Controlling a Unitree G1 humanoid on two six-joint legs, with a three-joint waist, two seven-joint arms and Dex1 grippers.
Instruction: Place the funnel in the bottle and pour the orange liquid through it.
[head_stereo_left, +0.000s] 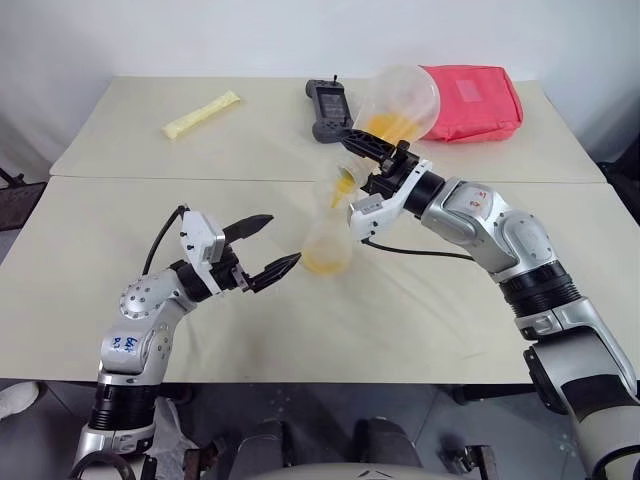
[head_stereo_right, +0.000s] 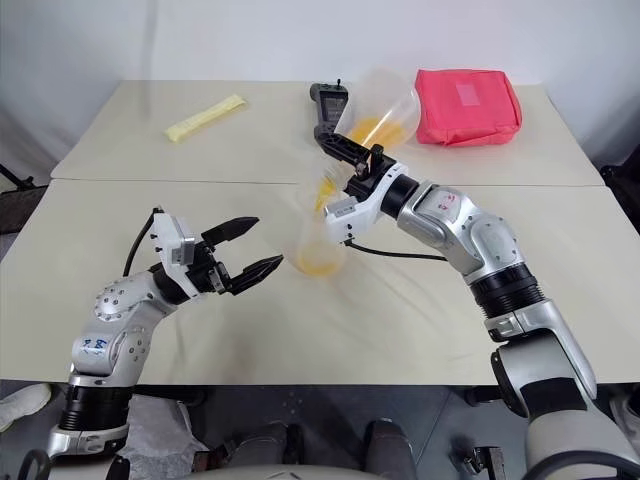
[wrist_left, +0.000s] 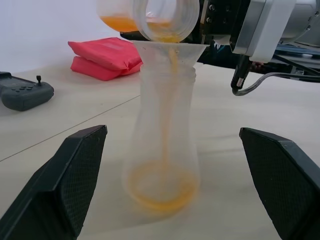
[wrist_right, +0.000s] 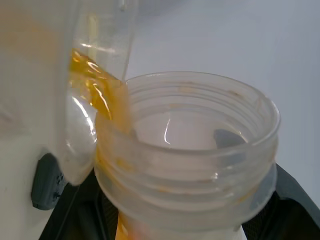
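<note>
The bottle stands upright on the table with the funnel seated in its neck. Orange liquid pools in its base, and a thin stream runs down through the funnel. My right gripper is shut on the neck of a larger clear flask, tilted mouth-down over the funnel, with more orange liquid inside. That flask's threaded mouth shows in the right wrist view. My left gripper is open just left of the bottle; its fingers flank the bottle without touching it.
A red pouch and a black handheld controller lie at the far side behind the pouring flask. A yellow packet lies far left. A seam joins the two tables. A black cable hangs under my right wrist.
</note>
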